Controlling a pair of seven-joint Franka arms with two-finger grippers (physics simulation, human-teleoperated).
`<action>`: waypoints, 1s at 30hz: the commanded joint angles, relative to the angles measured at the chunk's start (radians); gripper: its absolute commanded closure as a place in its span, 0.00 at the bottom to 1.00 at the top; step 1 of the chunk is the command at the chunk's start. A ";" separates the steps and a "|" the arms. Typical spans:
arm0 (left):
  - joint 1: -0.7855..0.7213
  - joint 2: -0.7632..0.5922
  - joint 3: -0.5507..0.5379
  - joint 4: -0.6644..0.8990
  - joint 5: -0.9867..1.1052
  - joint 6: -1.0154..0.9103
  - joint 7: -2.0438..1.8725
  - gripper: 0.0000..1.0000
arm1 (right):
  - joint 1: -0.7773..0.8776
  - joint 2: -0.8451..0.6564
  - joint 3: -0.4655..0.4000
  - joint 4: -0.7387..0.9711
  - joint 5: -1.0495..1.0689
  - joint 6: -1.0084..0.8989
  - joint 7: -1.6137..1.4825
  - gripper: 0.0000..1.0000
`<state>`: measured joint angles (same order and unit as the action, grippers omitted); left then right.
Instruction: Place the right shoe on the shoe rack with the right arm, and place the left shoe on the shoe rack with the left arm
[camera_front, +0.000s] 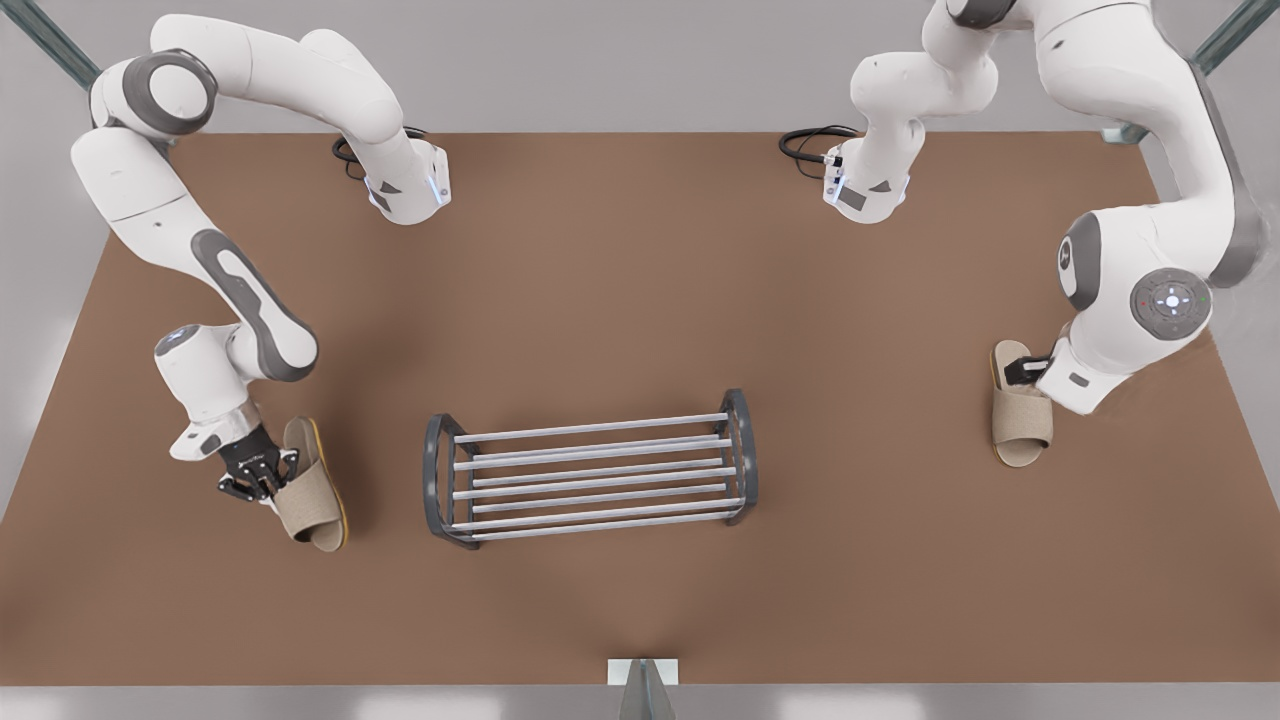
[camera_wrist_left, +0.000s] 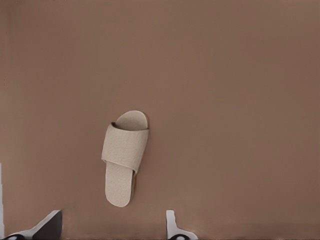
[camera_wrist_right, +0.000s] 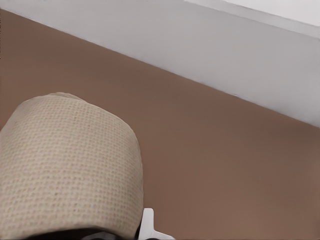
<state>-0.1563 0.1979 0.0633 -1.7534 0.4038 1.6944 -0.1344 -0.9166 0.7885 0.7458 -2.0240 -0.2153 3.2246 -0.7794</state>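
Observation:
The shoe rack (camera_front: 592, 468) stands at the table's middle with nothing on its silvery rods. At the front view's left, my right gripper (camera_front: 262, 480) is shut on the right shoe (camera_front: 312, 495), a beige slide tipped onto its side with the yellowish sole edge showing. Its woven strap (camera_wrist_right: 65, 165) looms close in the right wrist view. At the front view's right the left shoe (camera_front: 1020, 412) lies flat on the table. My left gripper (camera_front: 1024, 371) is over its heel end, open. The left wrist view looks down on this shoe (camera_wrist_left: 125, 150) beyond the spread fingertips (camera_wrist_left: 172, 229).
The brown table (camera_front: 620, 280) stretches wide around the rack. Both arm bases and black cables (camera_front: 810, 145) sit at the far edge. A small grey mount (camera_front: 642, 680) stands at the near edge. A grey wall (camera_wrist_right: 225, 65) rises beyond the table.

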 joint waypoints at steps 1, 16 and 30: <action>-0.402 0.182 -0.002 -0.051 0.591 -0.384 -1.035 0.00 | -0.024 -0.020 0.056 0.033 -0.013 -0.066 -0.011 0.79; -0.453 0.156 0.412 -0.637 1.803 0.970 -2.870 0.00 | 0.079 -0.098 0.343 0.557 -0.208 -1.049 0.377 0.79; -0.460 0.100 0.770 -0.738 2.104 1.079 -3.872 0.00 | 0.588 -0.126 0.354 0.760 -0.535 -1.439 1.431 0.79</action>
<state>-0.6165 0.2945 0.8306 -2.4892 2.4955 2.7170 -2.7050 -0.3431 0.6639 1.1006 -1.2674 -0.6919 1.9164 -0.1946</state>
